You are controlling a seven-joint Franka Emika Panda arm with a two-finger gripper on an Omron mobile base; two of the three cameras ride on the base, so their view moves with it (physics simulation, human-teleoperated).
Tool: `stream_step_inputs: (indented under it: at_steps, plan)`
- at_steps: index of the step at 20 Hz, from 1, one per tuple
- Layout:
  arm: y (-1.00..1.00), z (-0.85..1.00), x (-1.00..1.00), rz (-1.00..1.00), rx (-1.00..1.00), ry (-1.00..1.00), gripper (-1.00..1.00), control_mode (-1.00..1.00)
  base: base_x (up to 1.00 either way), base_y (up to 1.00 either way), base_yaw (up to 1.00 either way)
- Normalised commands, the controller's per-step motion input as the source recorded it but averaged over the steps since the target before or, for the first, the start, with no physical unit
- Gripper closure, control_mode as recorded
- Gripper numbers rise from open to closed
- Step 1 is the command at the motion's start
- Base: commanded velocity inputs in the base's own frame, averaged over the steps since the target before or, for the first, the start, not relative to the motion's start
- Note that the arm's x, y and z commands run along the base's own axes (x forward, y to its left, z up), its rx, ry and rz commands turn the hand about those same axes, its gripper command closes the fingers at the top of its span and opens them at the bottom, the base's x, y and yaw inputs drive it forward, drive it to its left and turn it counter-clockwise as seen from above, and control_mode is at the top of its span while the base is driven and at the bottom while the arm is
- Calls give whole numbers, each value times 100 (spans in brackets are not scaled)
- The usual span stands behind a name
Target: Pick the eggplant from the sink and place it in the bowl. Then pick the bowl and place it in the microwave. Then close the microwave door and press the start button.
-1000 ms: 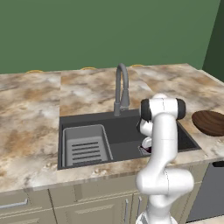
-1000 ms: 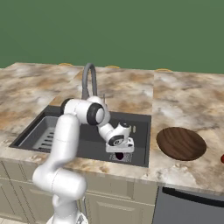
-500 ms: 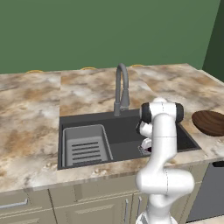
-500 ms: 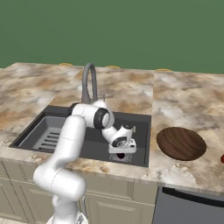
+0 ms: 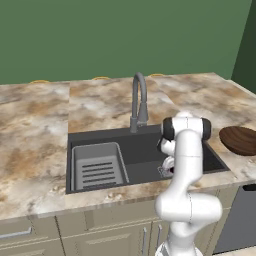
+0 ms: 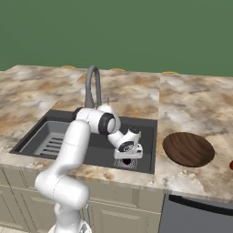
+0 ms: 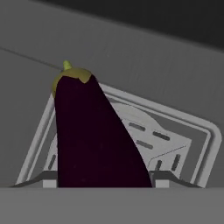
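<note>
Fingers (image 6: pixel 127 160) sunk lower in sink (image 6: pixel 145 160) vs before, pinching eggplant (image 7: pixel 94 140).

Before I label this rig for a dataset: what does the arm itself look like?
A glossy white arm of rounded tubular links with dark grey to black joint bands. The gripper has a white boxy body. No cables or markings are visible.

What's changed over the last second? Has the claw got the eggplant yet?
The claw has sunk a little lower into the sink, by its right end. The eggplant lies between its fingertips; whether it is gripped cannot be told. Bowl, faucet and rack unchanged.
</note>
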Motion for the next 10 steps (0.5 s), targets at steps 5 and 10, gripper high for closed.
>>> stream_step_inputs:
  at_steps: [5,10]
  plan:
    - [0,98,-41,0,-3,2,100,-100,0,0,0]
    - [0,100,-57,0,-4,4,100,-100,0,0,0]
